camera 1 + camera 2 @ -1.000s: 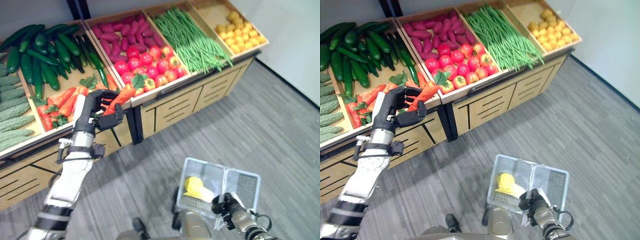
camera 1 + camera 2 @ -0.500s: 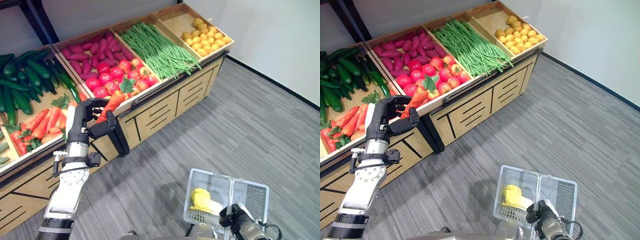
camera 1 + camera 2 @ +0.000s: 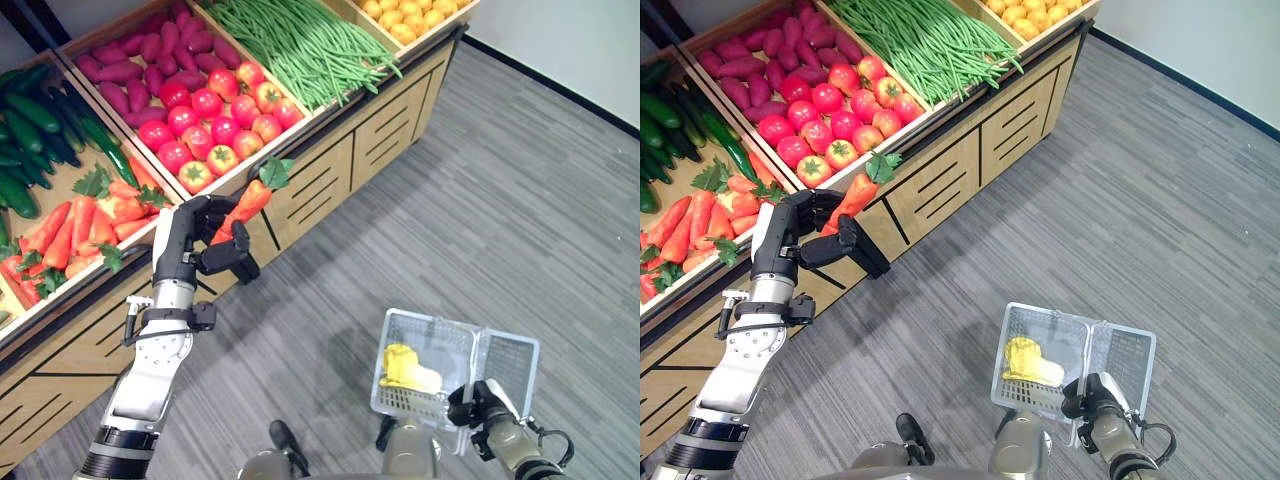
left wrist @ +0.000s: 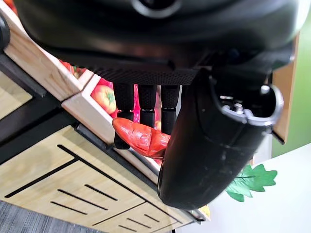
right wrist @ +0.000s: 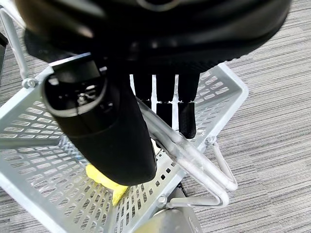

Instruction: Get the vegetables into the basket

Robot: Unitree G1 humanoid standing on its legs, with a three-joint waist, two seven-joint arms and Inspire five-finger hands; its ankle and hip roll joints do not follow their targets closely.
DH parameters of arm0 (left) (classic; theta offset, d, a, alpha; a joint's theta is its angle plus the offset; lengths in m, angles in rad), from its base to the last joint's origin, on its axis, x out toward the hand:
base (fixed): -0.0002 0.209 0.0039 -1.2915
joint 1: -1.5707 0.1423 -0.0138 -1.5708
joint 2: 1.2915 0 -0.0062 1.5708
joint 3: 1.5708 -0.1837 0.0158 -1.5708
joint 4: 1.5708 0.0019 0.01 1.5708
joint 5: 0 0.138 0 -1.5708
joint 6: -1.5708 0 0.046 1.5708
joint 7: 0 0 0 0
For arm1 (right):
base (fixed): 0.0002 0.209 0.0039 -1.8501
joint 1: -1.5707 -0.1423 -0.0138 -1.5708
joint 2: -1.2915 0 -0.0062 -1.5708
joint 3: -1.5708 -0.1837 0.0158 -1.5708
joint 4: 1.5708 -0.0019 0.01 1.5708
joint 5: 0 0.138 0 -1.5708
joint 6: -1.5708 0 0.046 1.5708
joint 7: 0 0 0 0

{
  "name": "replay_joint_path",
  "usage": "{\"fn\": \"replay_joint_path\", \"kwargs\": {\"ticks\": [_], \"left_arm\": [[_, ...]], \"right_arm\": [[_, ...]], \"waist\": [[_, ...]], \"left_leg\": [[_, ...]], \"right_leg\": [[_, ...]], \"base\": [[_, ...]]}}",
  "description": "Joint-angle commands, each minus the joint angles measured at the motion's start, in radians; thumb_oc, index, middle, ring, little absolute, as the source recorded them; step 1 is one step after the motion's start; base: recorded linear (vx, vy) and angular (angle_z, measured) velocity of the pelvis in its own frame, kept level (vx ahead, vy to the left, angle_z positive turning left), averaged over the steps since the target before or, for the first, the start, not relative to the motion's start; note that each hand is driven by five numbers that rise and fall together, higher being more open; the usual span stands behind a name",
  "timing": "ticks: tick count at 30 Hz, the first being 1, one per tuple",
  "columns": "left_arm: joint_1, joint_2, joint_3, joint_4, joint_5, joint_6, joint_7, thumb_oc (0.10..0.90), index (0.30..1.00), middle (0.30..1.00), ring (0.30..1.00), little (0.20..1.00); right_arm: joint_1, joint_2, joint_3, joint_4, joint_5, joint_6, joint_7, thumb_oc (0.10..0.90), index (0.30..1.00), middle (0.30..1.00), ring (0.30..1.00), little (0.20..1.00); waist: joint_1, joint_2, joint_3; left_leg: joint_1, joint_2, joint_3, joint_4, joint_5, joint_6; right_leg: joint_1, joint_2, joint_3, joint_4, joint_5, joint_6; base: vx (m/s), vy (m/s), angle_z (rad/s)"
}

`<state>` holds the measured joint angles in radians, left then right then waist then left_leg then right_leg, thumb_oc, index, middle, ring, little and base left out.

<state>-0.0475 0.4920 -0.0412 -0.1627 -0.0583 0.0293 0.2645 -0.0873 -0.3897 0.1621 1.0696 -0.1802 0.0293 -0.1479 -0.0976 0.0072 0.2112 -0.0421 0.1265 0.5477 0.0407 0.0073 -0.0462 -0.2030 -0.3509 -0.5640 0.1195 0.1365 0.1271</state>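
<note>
My left hand [image 3: 195, 245] is shut on an orange carrot [image 3: 243, 205] with a green leafy top [image 3: 276, 170], held in the air just in front of the wooden produce stand. The carrot [image 4: 140, 138] lies between the fingers and the thumb in the left wrist view. A grey plastic basket [image 3: 506, 360] hangs low at the right over the floor, with a yellow vegetable [image 3: 403, 368] inside it. My right hand [image 3: 484, 409] is shut on the basket's handle [image 5: 190, 157].
The wooden stand [image 3: 330, 170] runs along the back with drawers below. Its bins hold carrots [image 3: 70, 222], cucumbers [image 3: 35, 130], tomatoes [image 3: 215, 125], purple sweet potatoes [image 3: 130, 60], green beans [image 3: 300, 45] and yellow fruit [image 3: 405, 15]. Grey floor [image 3: 540, 210] spreads to the right.
The camera has shifted. My left hand has drawn the carrot away from the carrot bin, out past the stand's front edge. The basket stays in my right hand.
</note>
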Motion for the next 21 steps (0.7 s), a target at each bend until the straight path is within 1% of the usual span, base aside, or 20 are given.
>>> {"fn": "replay_joint_path", "kwargs": {"ticks": [1, 3, 5, 6, 7, 8, 9, 10, 11, 12, 13, 14, 15, 16, 17, 18, 19, 20, 21], "left_arm": [[-0.084, 0.028, 0.03, -0.116, -0.003, -0.091, 0.047, 0.4, 0.3, 0.3, 0.3, 0.3], [-0.095, 0.023, 0.017, -0.11, -0.006, -0.09, 0.054, 0.4, 0.3, 0.3, 0.3, 0.3], [-0.102, 0.02, 0.014, -0.105, -0.007, -0.087, 0.06, 0.4, 0.3, 0.3, 0.3, 0.3], [-0.099, 0.018, 0.014, -0.107, -0.009, -0.087, 0.059, 0.4, 0.3, 0.3, 0.3, 0.3], [-0.093, 0.017, 0.017, -0.108, -0.011, -0.091, 0.058, 0.4, 0.3, 0.3, 0.3, 0.3], [-0.093, 0.017, 0.016, -0.108, -0.011, -0.092, 0.06, 0.4, 0.3, 0.3, 0.3, 0.3], [-0.093, 0.018, 0.016, -0.106, -0.011, -0.094, 0.062, 0.4, 0.3, 0.3, 0.3, 0.3], [-0.095, 0.021, 0.019, -0.103, -0.005, -0.095, 0.072, 0.4, 0.3, 0.3, 0.3, 0.3], [-0.095, 0.022, 0.019, -0.103, -0.005, -0.095, 0.072, 0.4, 0.3, 0.3, 0.3, 0.3], [-0.097, 0.024, 0.022, -0.106, 0.0, -0.097, 0.078, 0.4, 0.3, 0.3, 0.3, 0.3], [-0.093, 0.028, 0.025, -0.109, 0.003, -0.096, 0.081, 0.4, 0.3, 0.3, 0.3, 0.3], [-0.092, 0.029, 0.025, -0.109, 0.003, -0.096, 0.081, 0.4, 0.3, 0.3, 0.3, 0.3], [-0.085, 0.034, 0.029, -0.112, 0.003, -0.1, 0.088, 0.4, 0.3, 0.3, 0.3, 0.3], [-0.082, 0.037, 0.031, -0.113, 0.003, -0.101, 0.09, 0.4, 0.3, 0.3, 0.3, 0.3], [-0.074, 0.04, 0.037, -0.113, 0.005, -0.104, 0.094, 0.4, 0.3, 0.3, 0.3, 0.3], [-0.072, 0.042, 0.038, -0.111, 0.006, -0.105, 0.096, 0.4, 0.3, 0.3, 0.3, 0.3], [-0.073, 0.043, 0.038, -0.111, 0.006, -0.106, 0.096, 0.4, 0.3, 0.3, 0.3, 0.3], [-0.068, 0.045, 0.045, -0.108, 0.002, -0.109, 0.102, 0.4, 0.3, 0.3, 0.3, 0.3], [-0.069, 0.047, 0.044, -0.108, 0.004, -0.107, 0.1, 0.4, 0.3, 0.3, 0.3, 0.3]], "right_arm": [[0.071, 0.013, 0.059, 0.024, 0.005, 0.018, 0.001, 0.4, 0.3, 0.3, 0.3, 0.3], [0.066, 0.006, 0.059, 0.014, 0.015, 0.014, 0.0, 0.4, 0.3, 0.3, 0.3, 0.3], [0.066, 0.0, 0.062, -0.004, 0.019, 0.01, -0.004, 0.4, 0.3, 0.3, 0.3, 0.3], [0.064, -0.008, 0.071, -0.012, 0.019, 0.006, -0.007, 0.4, 0.3, 0.3, 0.3, 0.3], [0.061, -0.016, 0.086, -0.006, 0.01, 0.001, -0.004, 0.4, 0.3, 0.3, 0.3, 0.3], [0.058, -0.02, 0.091, -0.002, 0.01, -0.001, -0.005, 0.4, 0.3, 0.3, 0.3, 0.3], [0.051, -0.021, 0.095, 0.006, 0.012, -0.004, -0.004, 0.4, 0.3, 0.3, 0.3, 0.3], [0.047, -0.023, 0.105, 0.008, 0.011, -0.008, -0.003, 0.4, 0.3, 0.3, 0.3, 0.3], [0.047, -0.022, 0.104, 0.009, 0.011, -0.008, -0.003, 0.4, 0.3, 0.3, 0.3, 0.3], [0.035, -0.021, 0.114, 0.02, 0.019, -0.008, -0.008, 0.4, 0.3, 0.3, 0.3, 0.3], [0.033, -0.02, 0.118, 0.019, 0.022, -0.01, -0.008, 0.4, 0.3, 0.3, 0.3, 0.3], [0.033, -0.02, 0.118, 0.019, 0.022, -0.01, -0.008, 0.4, 0.3, 0.3, 0.3, 0.3], [0.026, -0.021, 0.123, 0.026, 0.027, -0.012, -0.013, 0.4, 0.3, 0.3, 0.3, 0.3], [0.02, -0.022, 0.125, 0.03, 0.032, -0.013, -0.017, 0.4, 0.3, 0.3, 0.3, 0.3], [0.015, -0.022, 0.13, 0.032, 0.035, -0.014, -0.017, 0.4, 0.3, 0.3, 0.3, 0.3], [0.009, -0.021, 0.136, 0.033, 0.037, -0.016, -0.015, 0.4, 0.3, 0.3, 0.3, 0.3], [0.008, -0.021, 0.135, 0.033, 0.037, -0.016, -0.015, 0.4, 0.3, 0.3, 0.3, 0.3], [-0.002, -0.023, 0.136, 0.027, 0.042, -0.019, -0.013, 0.4, 0.3, 0.3, 0.3, 0.3], [-0.001, -0.018, 0.137, 0.027, 0.042, -0.017, -0.01, 0.4, 0.3, 0.3, 0.3, 0.3]], "waist": [[-0.01, -0.01, -0.004], [-0.015, 0.001, 0.018], [-0.02, 0.002, 0.032], [-0.017, -0.006, 0.038], [-0.008, -0.018, 0.044], [-0.002, -0.027, 0.048], [0.008, -0.033, 0.052], [0.033, -0.048, 0.064], [0.03, -0.048, 0.063], [0.053, -0.061, 0.062], [0.057, -0.067, 0.062], [0.056, -0.067, 0.062], [0.08, -0.072, 0.068], [0.088, -0.074, 0.07], [0.101, -0.075, 0.074], [0.105, -0.076, 0.078], [0.105, -0.078, 0.077], [0.101, -0.077, 0.079], [0.101, -0.079, 0.079]], "left_leg": [[0.038, 0.059, -0.062, -0.05, 0.001, -0.083], [0.035, 0.079, -0.062, -0.048, 0.013, -0.092], [0.029, 0.108, -0.064, -0.04, 0.023, -0.105], [0.013, 0.135, -0.071, -0.006, 0.019, -0.114], [-0.016, 0.169, -0.094, 0.061, 0.008, -0.125], [-0.028, 0.175, -0.114, 0.089, 0.003, -0.125], [-0.045, 0.183, -0.151, 0.133, -0.002, -0.13], [-0.085, 0.164, -0.24, 0.159, 0.034, -0.123], [-0.087, 0.163, -0.243, 0.158, 0.037, -0.122], [-0.128, 0.129, -0.353, 0.086, 0.027, -0.109], [-0.139, 0.128, -0.383, 0.06, 0.03, -0.108], [-0.138, 0.127, -0.383, 0.058, 0.031, -0.108], [-0.189, 0.134, -0.464, 0.019, 0.08, -0.117], [-0.203, 0.123, -0.508, 0.004, 0.095, -0.112], [-0.204, 0.105, -0.567, 0.001, 0.087, -0.107], [-0.202, 0.092, -0.599, 0.006, 0.077, -0.102], [-0.207, 0.089, -0.6, 0.006, 0.082, -0.1], [-0.194, 0.074, -0.603, 0.029, 0.039, -0.092], [-0.202, 0.063, -0.591, 0.045, 0.034, -0.086]], "right_leg": [[-0.05, -0.005, 0.102, -0.009, 0.03, 0.094], [-0.091, -0.001, 0.115, 0.055, -0.007, 0.077], [-0.111, 0.018, 0.113, 0.099, -0.044, 0.06], [-0.111, 0.042, 0.107, 0.095, -0.065, 0.047], [-0.093, 0.077, 0.1, 0.072, -0.081, 0.032], [-0.087, 0.089, 0.102, 0.066, -0.086, 0.025], [-0.077, 0.112, 0.107, 0.055, -0.093, 0.016], [-0.066, 0.137, 0.104, 0.036, -0.088, -0.009], [-0.066, 0.136, 0.101, 0.034, -0.087, -0.01], [-0.058, 0.152, 0.129, 0.016, -0.099, -0.007], [-0.054, 0.156, 0.14, 0.014, -0.103, -0.005], [-0.054, 0.156, 0.14, 0.014, -0.104, -0.005], [-0.037, 0.165, 0.17, 0.005, -0.11, 0.001], [-0.038, 0.167, 0.186, 0.007, -0.107, 0.0], [-0.033, 0.176, 0.216, 0.009, -0.113, 0.001], [-0.035, 0.178, 0.24, 0.016, -0.112, 0.0], [-0.038, 0.176, 0.24, 0.014, -0.105, 0.0], [-0.044, 0.173, 0.274, 0.029, -0.108, 0.005], [-0.056, 0.164, 0.29, 0.031, -0.096, 0.006]], "base": [[0.02, -0.126, -0.01], [0.03, -0.144, 0.0], [0.05, -0.242, 0.01], [0.07, -0.388, 0.06], [0.07, -0.399, -0.05], [0.07, -0.329, -0.17], [0.01, -0.241, -0.25], [-0.01, -0.167, -0.25], [0.02, -0.101, -0.37], [0.08, 0.004, -0.46], [0.09, 0.005, -0.31], [0.11, 0.075, -0.14], [0.11, 0.113, -0.13], [0.17, 0.154, -0.47], [0.12, 0.142, -0.67], [0.07, 0.1, -0.76], [0.0, 0.144, -0.82], [-0.03, 0.152, -0.94], [-0.02, 0.325, -1.19]]}}
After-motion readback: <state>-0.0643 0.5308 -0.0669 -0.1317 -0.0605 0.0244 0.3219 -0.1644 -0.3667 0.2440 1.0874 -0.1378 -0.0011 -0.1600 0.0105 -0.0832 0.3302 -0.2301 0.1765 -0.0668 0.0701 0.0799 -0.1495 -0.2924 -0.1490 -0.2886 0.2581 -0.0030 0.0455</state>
